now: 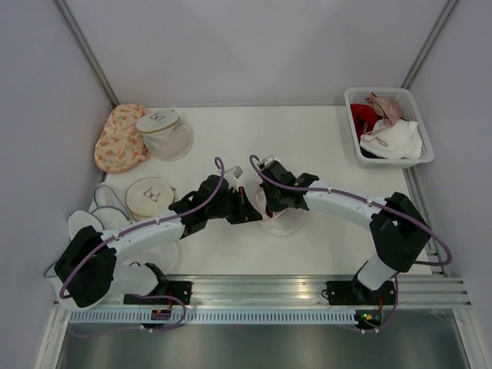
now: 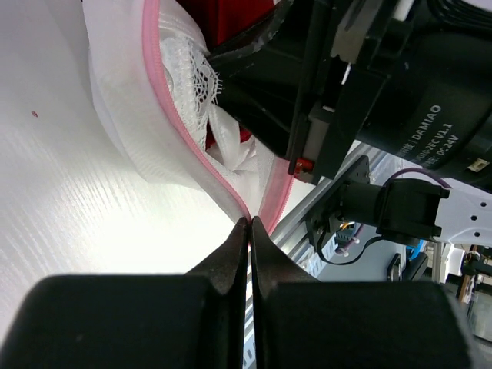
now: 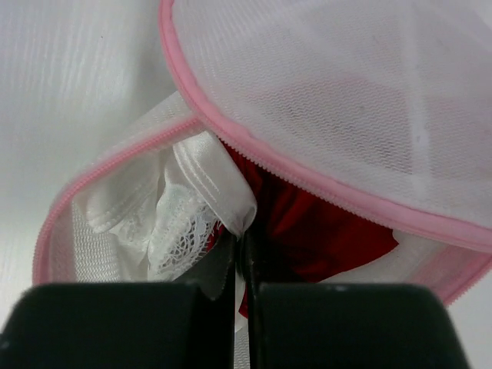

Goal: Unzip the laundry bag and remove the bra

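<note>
While left gripper clamps laundry bag, right gripper pinches bra

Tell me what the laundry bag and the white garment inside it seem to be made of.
The laundry bag looks like synthetic mesh, matte and see-through, red showing through, edged in pink woven tape. The white garment looks like soft fabric, perhaps knit, with lace trim.

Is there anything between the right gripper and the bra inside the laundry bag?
Nothing visible. The laundry bag lies unzipped, and the right gripper reaches through the opening, shut on the bra at its white lace fabric. The left gripper pinches the bag's pink rim.
</note>
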Robot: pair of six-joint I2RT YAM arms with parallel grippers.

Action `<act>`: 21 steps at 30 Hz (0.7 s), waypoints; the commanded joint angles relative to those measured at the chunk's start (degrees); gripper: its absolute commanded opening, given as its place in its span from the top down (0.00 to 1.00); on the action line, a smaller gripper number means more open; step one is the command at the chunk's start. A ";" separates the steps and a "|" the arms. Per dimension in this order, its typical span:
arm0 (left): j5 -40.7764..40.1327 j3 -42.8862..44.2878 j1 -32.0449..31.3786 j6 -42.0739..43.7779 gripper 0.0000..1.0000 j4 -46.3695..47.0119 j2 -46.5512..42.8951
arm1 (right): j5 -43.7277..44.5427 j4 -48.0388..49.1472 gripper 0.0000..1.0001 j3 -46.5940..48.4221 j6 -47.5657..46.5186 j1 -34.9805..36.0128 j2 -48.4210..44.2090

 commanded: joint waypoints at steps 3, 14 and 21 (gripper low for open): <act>0.10 -0.90 -0.31 -1.26 0.98 1.69 -1.58 | 2.19 1.08 0.99 1.83 0.12 0.41 -3.81; -0.51 -1.78 -0.31 -1.88 0.98 2.22 -1.32 | -19.97 5.72 1.00 2.55 1.79 0.50 -21.21; -0.69 -2.66 -0.31 -1.96 0.98 1.78 -2.63 | -21.04 16.44 1.00 6.31 6.71 -1.61 -25.01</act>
